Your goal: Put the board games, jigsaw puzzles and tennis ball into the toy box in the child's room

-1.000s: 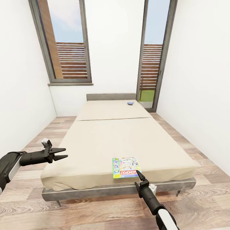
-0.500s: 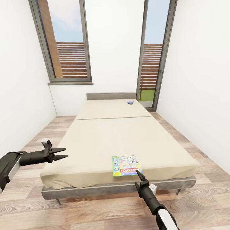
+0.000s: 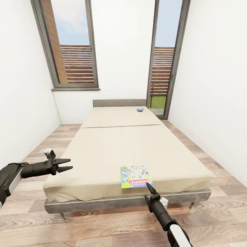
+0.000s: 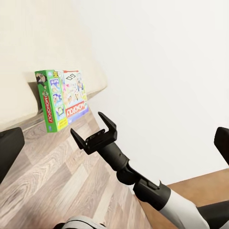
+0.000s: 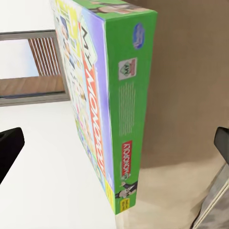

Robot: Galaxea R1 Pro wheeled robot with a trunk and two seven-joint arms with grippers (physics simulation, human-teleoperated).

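A multicoloured board game (image 3: 136,176) with a green side and a red MONOPOLY logo lies flat on the beige bed (image 3: 113,144), close to its front edge. A small blue board game (image 3: 140,110) rests far back by the grey headboard. My right gripper (image 3: 149,187) is open, its tips just short of the Monopoly box's front right corner and apart from it. The right wrist view looks at the box's green side (image 5: 114,95) from close range. My left gripper (image 3: 68,164) hangs open and holds nothing, off the bed's left edge. The left wrist view shows the box (image 4: 62,99) and the right gripper (image 4: 94,131).
The bed takes up most of the narrow room, with strips of wood floor (image 3: 37,151) on both sides and in front. White walls close in left and right. A window (image 3: 72,48) and a glass door (image 3: 166,58) stand behind the headboard.
The whole view has shifted slightly, so the bed's front edge and the Monopoly box sit a little higher. My right gripper's tips still lie at the box's near edge.
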